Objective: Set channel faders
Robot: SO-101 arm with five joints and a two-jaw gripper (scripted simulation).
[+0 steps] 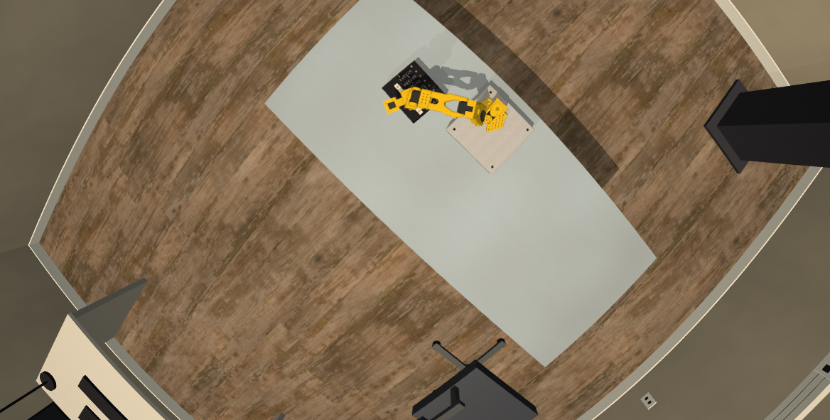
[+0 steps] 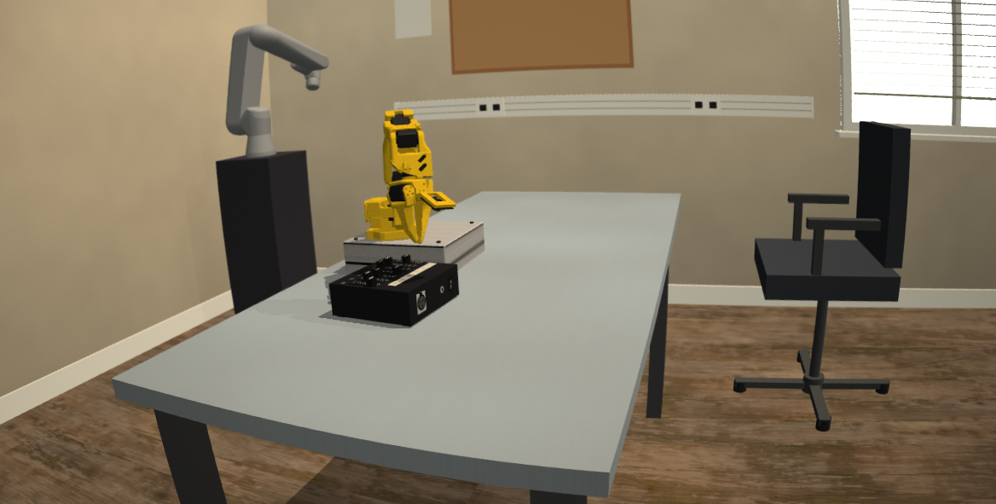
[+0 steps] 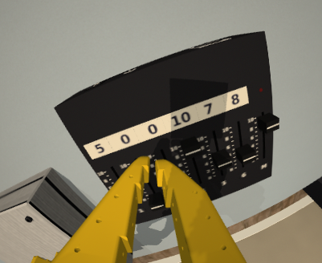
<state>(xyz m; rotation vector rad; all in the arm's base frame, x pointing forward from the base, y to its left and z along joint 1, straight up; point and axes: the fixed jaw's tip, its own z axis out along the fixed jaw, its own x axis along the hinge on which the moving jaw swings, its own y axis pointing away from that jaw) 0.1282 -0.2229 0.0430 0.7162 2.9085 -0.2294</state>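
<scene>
The black lighting desk [image 1: 413, 117] [image 2: 373, 304] [image 3: 146, 100] has tape [image 3: 152, 129] reading 5, 0, 0, 10, 7, 8. My gripper [image 2: 419, 240] [image 3: 152, 162] is shut and empty, its tips above the left channels; the arm hides them in the top view. In the wrist view, the channel 4 fader [image 3: 191, 145] is near its top. The channel 5 fader [image 3: 222, 159] and channel 6 fader [image 3: 246, 154] are around the middle. The master fader [image 3: 269, 123] is high. Another knob [image 3: 156, 200], apparently channel 2's, is at the low end. The fingers hide channels 1 and 3's knobs.
The arm stands on a pale base block [image 1: 492, 146] [image 2: 461, 242] [image 3: 14, 224] beside the desk. Both rest on the grey table [image 1: 464, 219] [image 2: 446, 389]. A black office chair [image 2: 829, 270] and a dark pedestal [image 2: 264, 221] with a grey arm stand beyond the table.
</scene>
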